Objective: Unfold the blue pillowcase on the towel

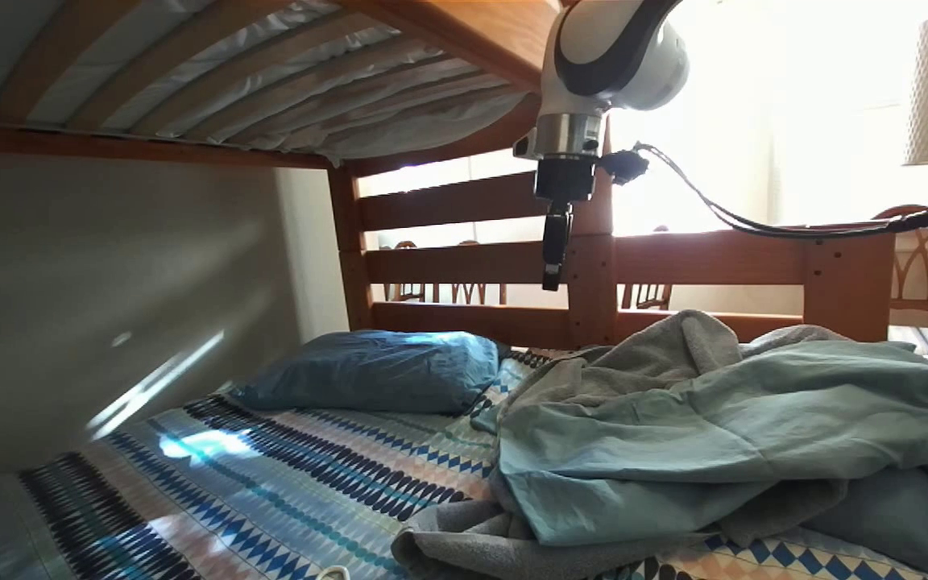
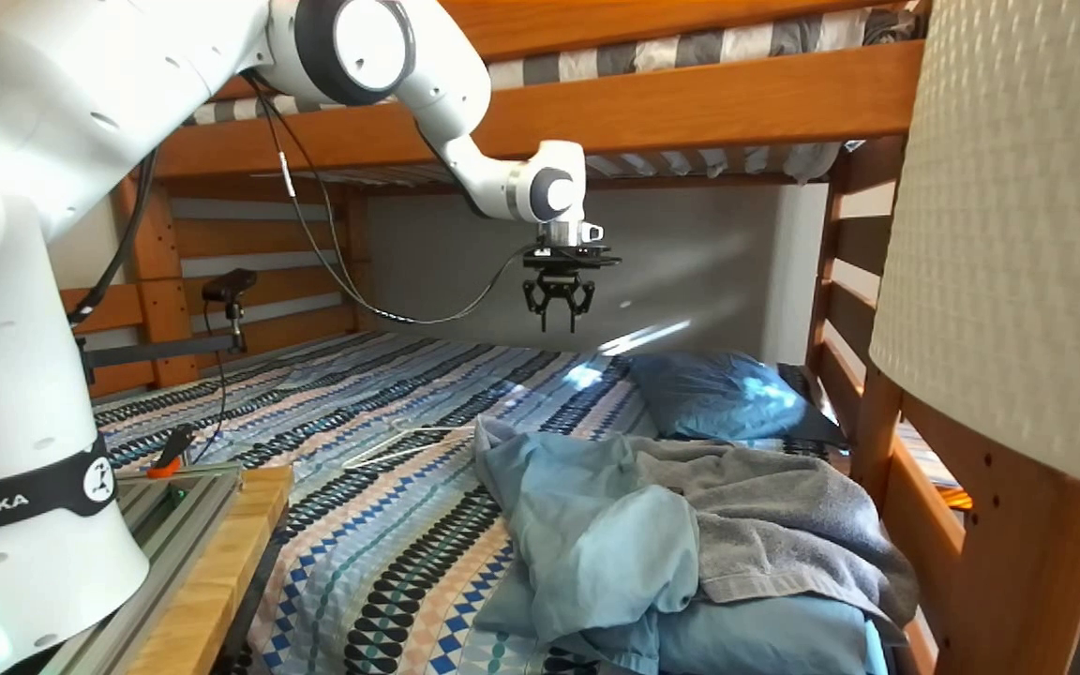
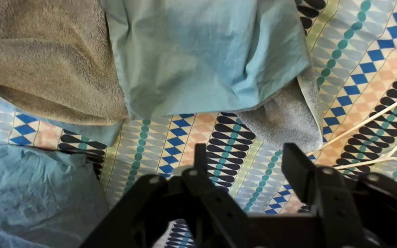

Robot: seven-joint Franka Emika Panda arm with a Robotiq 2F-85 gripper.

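Note:
The blue pillowcase lies loosely wrinkled over part of the grey towel. In the wrist view, one straight edge of the pillowcase crosses the upper middle, with the towel showing on its left and a towel corner poking out below right. An exterior view has the pillowcase bunched on the near side of the towel. High above the bed, apart from all cloth, hangs my gripper. Its fingers stand apart with only bedspread visible between them.
A plump blue pillow rests by the headboard rails. Another blue pillow shows partly beneath the cloths. A white wire hanger lies on the patterned bedspread. The upper bunk spans overhead, and a lampshade stands close by.

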